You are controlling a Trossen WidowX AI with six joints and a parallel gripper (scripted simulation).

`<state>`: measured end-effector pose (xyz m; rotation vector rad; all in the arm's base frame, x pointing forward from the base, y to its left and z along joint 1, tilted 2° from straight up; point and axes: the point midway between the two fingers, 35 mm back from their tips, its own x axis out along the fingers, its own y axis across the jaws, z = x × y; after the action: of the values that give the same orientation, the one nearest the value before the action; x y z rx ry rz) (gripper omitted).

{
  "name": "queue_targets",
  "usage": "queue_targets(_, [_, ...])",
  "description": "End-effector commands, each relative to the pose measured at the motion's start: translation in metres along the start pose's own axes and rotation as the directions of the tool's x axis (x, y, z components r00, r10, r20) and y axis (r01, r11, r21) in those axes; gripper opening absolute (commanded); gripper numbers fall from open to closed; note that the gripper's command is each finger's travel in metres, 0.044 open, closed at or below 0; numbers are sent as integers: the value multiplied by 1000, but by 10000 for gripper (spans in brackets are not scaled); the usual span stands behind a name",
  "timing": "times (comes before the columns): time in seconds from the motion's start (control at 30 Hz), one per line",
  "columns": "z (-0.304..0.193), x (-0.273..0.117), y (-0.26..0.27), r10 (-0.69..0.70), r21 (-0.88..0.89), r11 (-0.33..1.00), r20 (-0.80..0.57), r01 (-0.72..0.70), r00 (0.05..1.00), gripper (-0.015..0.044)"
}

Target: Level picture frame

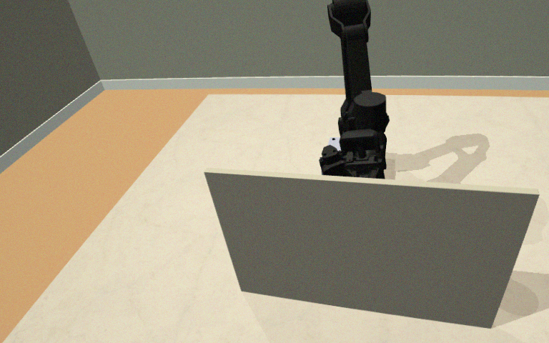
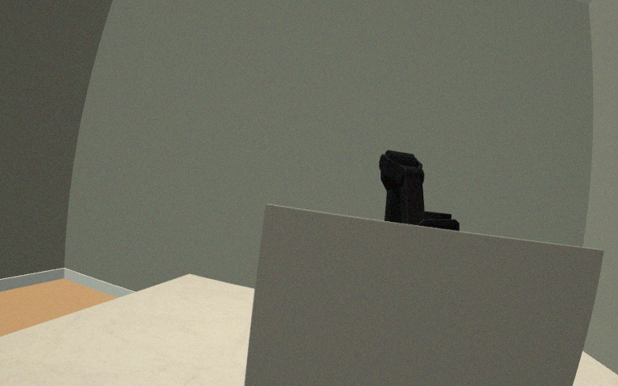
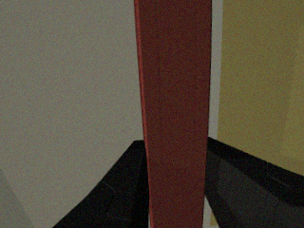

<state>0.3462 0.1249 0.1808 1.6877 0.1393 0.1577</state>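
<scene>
My gripper point(image 3: 169, 147) is gripping the red bar of the picture frame point(image 3: 176, 85), with one dark finger lying along either side of it. The frame's bar is running lengthwise through the wrist view, from between my fingers up to the top edge, and its long axis is pointing nearly straight up that view, leaning slightly toward the left at the top. I cannot tell which way the whole frame is tilting, since only this bar and what borders it are showing. Just beside the bar, past my right-hand finger in the view, a narrow pale strip point(image 3: 216, 71) is running alongside, and a yellow area point(image 3: 258, 71) is spreading beyond it. On the other side, a plain grey surface point(image 3: 66, 85) is filling the view.

In the top and exterior views, a big upright panel point(image 1: 364, 246) point(image 2: 423, 309) is hiding my fingertips and the frame. My black arm point(image 1: 356, 60) point(image 2: 405, 195) is rising behind the panel's top edge. Around us the cream worktop point(image 1: 161, 202) point(image 2: 136, 336) is stretching out, carrying my arm's shadow point(image 1: 414, 161). Farther off, orange floor point(image 1: 121, 121) point(image 2: 45, 302) is meeting the grey-green room wall point(image 1: 222, 40) point(image 2: 273, 113).
</scene>
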Motion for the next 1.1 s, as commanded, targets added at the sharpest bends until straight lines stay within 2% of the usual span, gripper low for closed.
queue_targets(0.0, [-1,1,5,15,7,1000,1,-15,1000,0])
queue_targets(1.07, [-1,2,-2,15,7,1000,1,-15,1000,0])
